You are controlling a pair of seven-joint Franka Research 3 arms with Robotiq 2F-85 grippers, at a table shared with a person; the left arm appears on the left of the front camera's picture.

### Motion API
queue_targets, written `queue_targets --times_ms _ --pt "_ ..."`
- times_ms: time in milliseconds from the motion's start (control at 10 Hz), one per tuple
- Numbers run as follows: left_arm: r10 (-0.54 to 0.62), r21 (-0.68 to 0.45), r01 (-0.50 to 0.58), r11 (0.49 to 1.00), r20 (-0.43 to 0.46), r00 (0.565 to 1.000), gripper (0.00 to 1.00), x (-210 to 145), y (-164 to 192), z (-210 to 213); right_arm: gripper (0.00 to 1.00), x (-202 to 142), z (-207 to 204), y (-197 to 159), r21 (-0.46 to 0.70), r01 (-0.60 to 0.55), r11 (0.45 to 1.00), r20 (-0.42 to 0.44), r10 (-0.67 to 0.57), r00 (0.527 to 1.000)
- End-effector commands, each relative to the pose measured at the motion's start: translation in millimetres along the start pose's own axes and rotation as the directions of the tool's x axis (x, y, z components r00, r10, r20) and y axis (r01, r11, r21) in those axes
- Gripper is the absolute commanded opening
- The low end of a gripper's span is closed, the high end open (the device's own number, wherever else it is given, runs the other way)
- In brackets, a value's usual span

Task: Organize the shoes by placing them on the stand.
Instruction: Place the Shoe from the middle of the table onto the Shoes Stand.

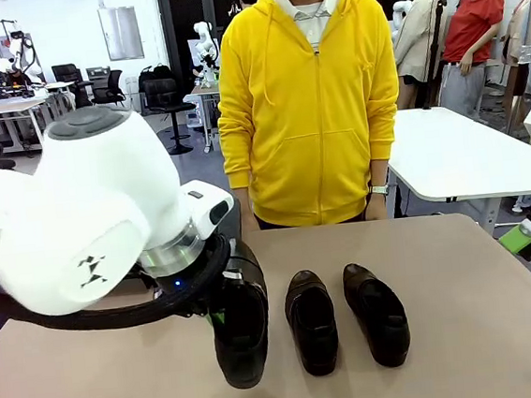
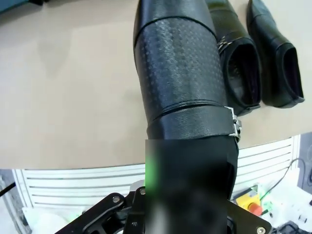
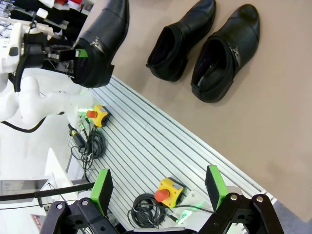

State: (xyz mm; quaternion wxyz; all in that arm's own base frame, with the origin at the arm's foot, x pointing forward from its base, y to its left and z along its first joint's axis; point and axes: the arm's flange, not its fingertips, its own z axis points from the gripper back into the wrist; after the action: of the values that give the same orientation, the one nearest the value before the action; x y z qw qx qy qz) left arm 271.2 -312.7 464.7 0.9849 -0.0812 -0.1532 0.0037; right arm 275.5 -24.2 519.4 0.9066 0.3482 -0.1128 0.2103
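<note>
At the left, the left gripper (image 1: 220, 312) has its jaws pinched on the heel end of the held shoe (image 1: 240, 328). The shoe is held roughly level, toe toward the far edge, by the near edge of the tabletop (image 1: 95, 385) and up off it. Just to its right, the middle shoe (image 1: 312, 322) lies flat near the tabletop's centre, heel toward the near edge. Close beside that one but apart from it, the right-hand shoe (image 1: 377, 313) lies the same way, angled a little. A person (image 1: 308, 101) in a yellow hoodie stands at the far edge behind them. At the right, the right gripper (image 3: 159, 187) hangs off the tabletop's near edge, its jaws spread wide around nothing
</note>
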Motion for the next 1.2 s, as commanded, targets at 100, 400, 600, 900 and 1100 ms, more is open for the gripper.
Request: queue_targets --times_ms 100,400,600,900,1100 --pt "0.0 0.0 0.0 1.0 0.0 1.0 0.0 0 0 0 1.0 4 3 3 0.01 0.006 1.0 0.004 -0.006 1.0" --pt "0.105 -0.057 -0.1 0.993 0.095 0.99 0.0 123 10 -4 1.0 4 3 3 0.01 0.006 1.0 0.004 -0.006 1.0" --pt "0.152 -0.075 -0.139 0.987 0.212 0.965 0.0 207 25 -16 1.0 4 3 3 0.01 0.006 1.0 0.004 -0.006 1.0" --pt "0.167 -0.077 -0.151 0.985 0.297 0.94 0.0 275 36 -39 1.0 4 3 3 0.01 0.006 1.0 0.004 -0.006 1.0" --pt "0.11 -0.057 -0.096 0.994 0.335 0.936 0.0 290 39 -54 1.0 4 3 3 0.01 0.006 1.0 0.004 -0.006 1.0"
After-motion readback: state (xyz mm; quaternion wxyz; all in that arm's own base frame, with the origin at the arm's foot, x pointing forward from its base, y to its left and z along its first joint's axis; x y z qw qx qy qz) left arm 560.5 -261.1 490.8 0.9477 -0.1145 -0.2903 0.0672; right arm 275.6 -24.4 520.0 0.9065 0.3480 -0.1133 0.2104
